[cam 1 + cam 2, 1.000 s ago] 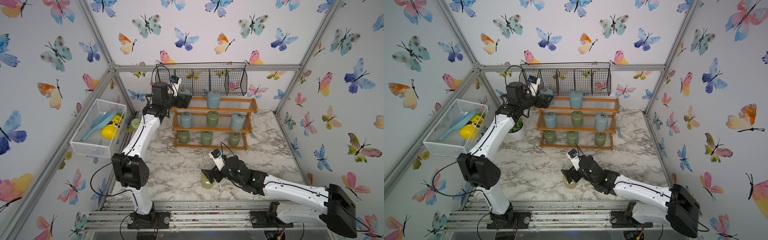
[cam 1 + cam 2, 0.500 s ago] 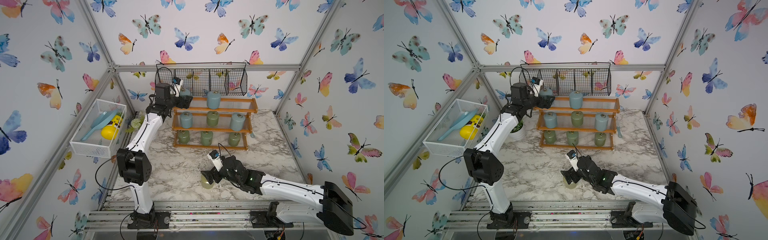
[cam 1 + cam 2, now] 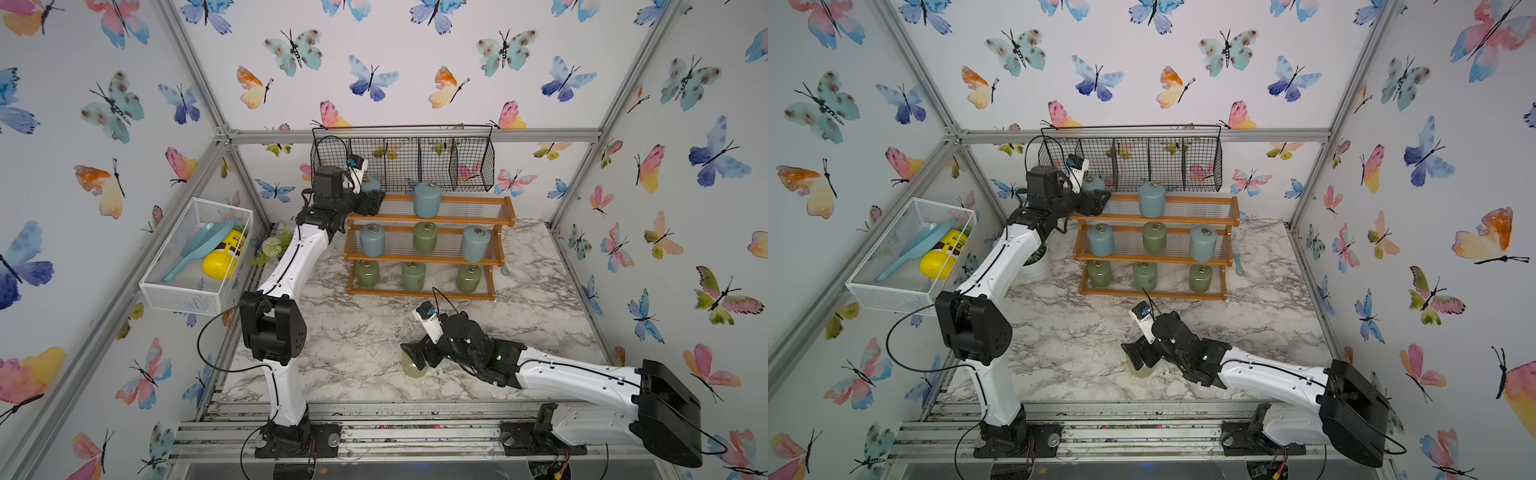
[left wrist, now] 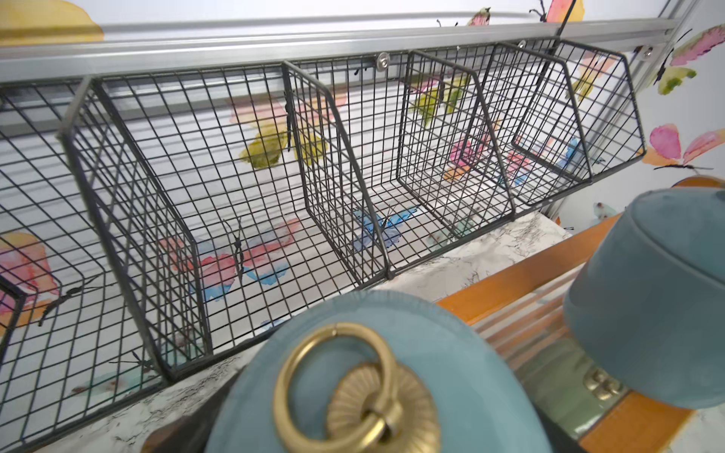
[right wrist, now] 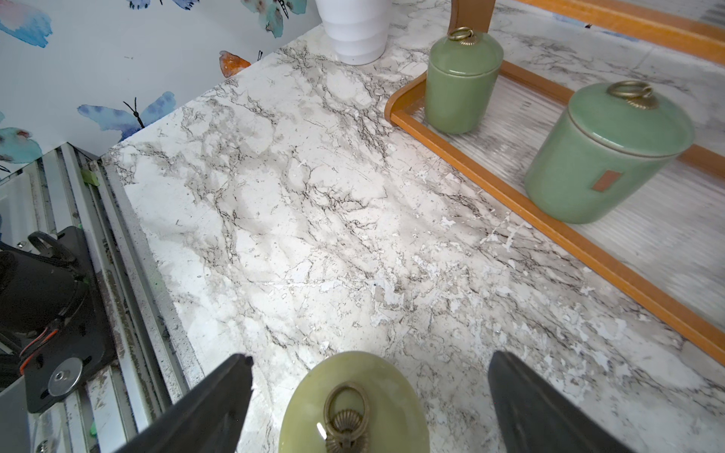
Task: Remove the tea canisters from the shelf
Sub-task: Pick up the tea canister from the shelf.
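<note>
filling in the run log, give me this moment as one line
left gripper at top-tier blue jar, grip unclear | right gripper open around yellow-green jar on table | eight jars on shelf

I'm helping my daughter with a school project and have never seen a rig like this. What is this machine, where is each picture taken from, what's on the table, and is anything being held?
These are two robot arms bolted to the front of a marble table, each ending in a two-fingered gripper. The two wide pictures come from one camera head high up in front. The two close-ups come from cameras on the arms' wrists.

At the back stands a stepped wooden shelf carrying eight tea canisters. The left gripper is at a blue canister on the top step; whether it has a grip on it cannot be told. The right gripper stands open around a pale yellow-green canister on the table, not touching it.
</note>
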Controlling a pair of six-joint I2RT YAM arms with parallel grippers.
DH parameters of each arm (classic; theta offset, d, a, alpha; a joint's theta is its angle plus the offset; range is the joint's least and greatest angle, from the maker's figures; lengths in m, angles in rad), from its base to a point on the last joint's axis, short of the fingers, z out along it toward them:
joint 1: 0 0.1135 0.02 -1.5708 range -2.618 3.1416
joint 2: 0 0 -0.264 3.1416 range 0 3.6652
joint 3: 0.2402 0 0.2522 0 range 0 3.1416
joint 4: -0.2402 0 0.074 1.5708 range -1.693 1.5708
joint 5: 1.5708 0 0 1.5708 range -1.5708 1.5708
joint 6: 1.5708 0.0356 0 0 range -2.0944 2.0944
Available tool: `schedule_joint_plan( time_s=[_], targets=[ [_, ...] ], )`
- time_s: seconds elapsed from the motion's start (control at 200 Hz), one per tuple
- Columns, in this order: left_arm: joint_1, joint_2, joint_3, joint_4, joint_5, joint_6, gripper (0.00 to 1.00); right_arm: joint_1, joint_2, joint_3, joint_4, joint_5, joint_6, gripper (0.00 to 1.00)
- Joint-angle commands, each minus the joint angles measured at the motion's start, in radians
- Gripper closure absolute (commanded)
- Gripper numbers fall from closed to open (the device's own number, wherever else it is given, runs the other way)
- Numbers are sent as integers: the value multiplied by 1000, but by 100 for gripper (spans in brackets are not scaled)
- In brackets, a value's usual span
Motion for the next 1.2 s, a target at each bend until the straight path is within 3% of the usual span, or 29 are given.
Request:
schedule_joint_plan(
  time_s=[0.0,0.28,0.531,0.906,1.196],
  targets=[
    [8,-23,-16,48,6,1,22,5,11,31,-2,-11,8,0],
    [9,-122,-84,79,74,-15,34,5,6,31,-6,-20,11,0],
    [6,-312,-266,114,116,-34,33,5,-15,34,-13,-7,-2,0],
    [-34,-632,-731,203,133,-66,33,5,-59,46,-47,26,-33,0],
    [-127,-854,-1147,329,10,-141,35,4,-112,37,-76,92,-36,0]
  ],
)
